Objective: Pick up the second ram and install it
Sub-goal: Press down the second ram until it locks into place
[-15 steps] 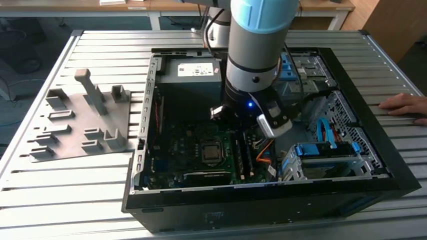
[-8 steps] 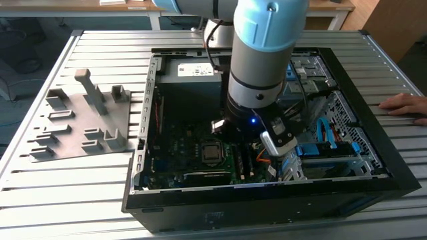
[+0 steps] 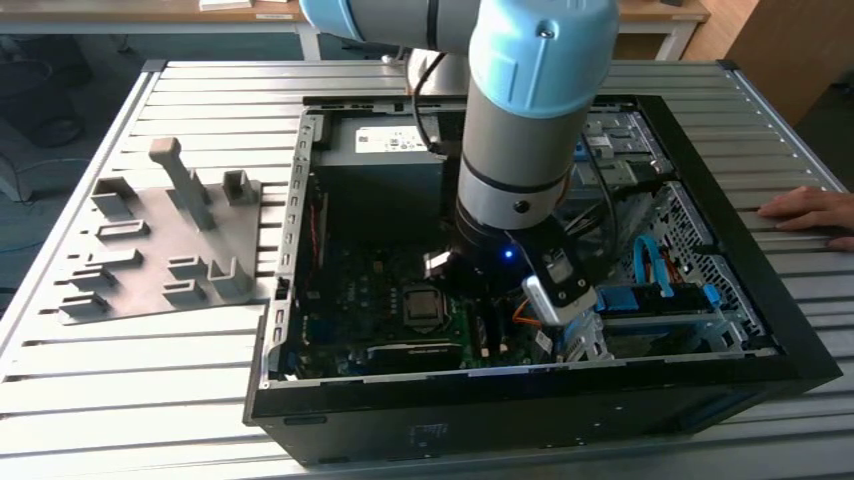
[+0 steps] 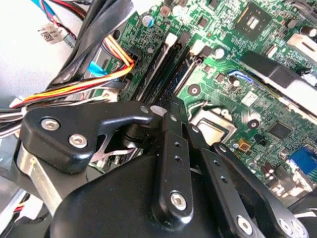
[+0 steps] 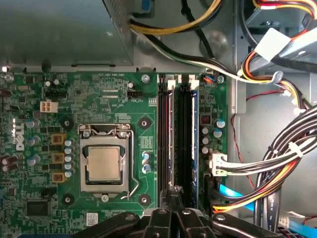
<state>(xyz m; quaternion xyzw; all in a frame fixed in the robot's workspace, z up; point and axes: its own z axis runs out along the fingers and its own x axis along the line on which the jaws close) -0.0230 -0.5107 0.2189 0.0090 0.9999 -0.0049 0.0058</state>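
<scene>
We see one slatted metal table carrying one open black PC case, which lies across its middle and reaches toward the edge on the exterior view's right. One grey and pale-blue arm reaches down into the case over the green motherboard.

One grey slotted holder tray rests near the table's edge on the exterior view's left, well apart from the case. One hand rests on the table's opposite edge.

On the motherboard we count one processor socket beside the bank of long black memory slots.

The claw has its fingers drawn close together, their tips directly over the second ram. Whether they pinch it, we cannot tell. The ram is a thin, dark, bluish strip standing on edge in a slot, just beside the socket.
</scene>
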